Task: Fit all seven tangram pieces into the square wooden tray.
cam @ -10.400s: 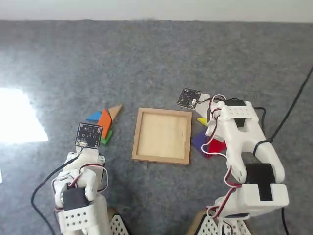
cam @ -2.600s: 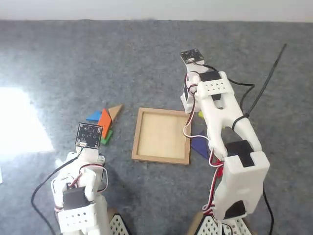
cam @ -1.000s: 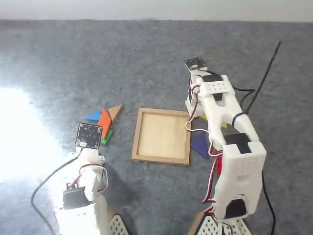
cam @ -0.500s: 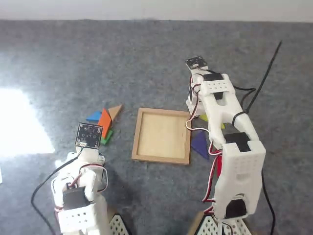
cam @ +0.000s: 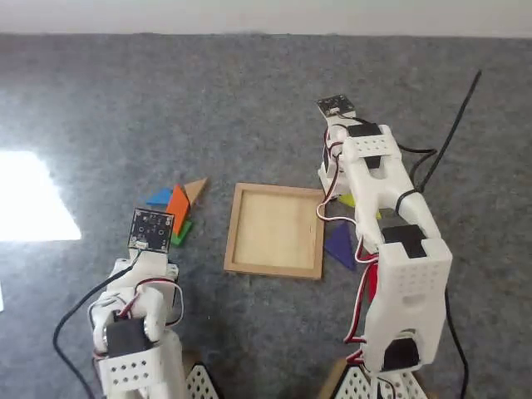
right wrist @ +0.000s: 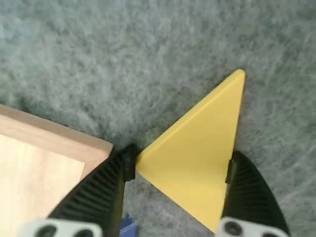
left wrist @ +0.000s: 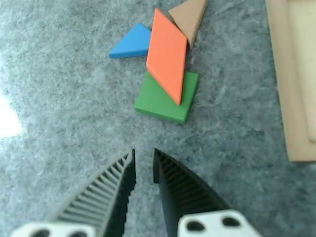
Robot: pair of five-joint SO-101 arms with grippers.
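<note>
The square wooden tray (cam: 237, 249) lies with nothing in it between the two arms. My right gripper (right wrist: 180, 165) is shut on a yellow triangle (right wrist: 197, 143), one finger on each side, just off the tray's far right corner (right wrist: 59, 140). In the high view the yellow triangle (cam: 347, 200) peeks out beside the right arm (cam: 366, 166), and a purple triangle (cam: 339, 245) lies by the tray's right rim. My left gripper (left wrist: 143, 163) is shut with nothing in it, a little short of a green square (left wrist: 165, 101), an orange parallelogram (left wrist: 168, 54), a blue triangle (left wrist: 132, 42) and a tan triangle (left wrist: 190, 15).
The orange parallelogram rests partly on the green square and the tan triangle. This cluster (cam: 176, 204) lies left of the tray on grey carpet. A bright patch of light (cam: 29, 199) falls at the table's left. Open carpet stretches behind the tray.
Over ten seconds the right arm stretched from the pieces right of the tray toward its far right corner. In the last second it barely shifted. The left arm stayed still.
</note>
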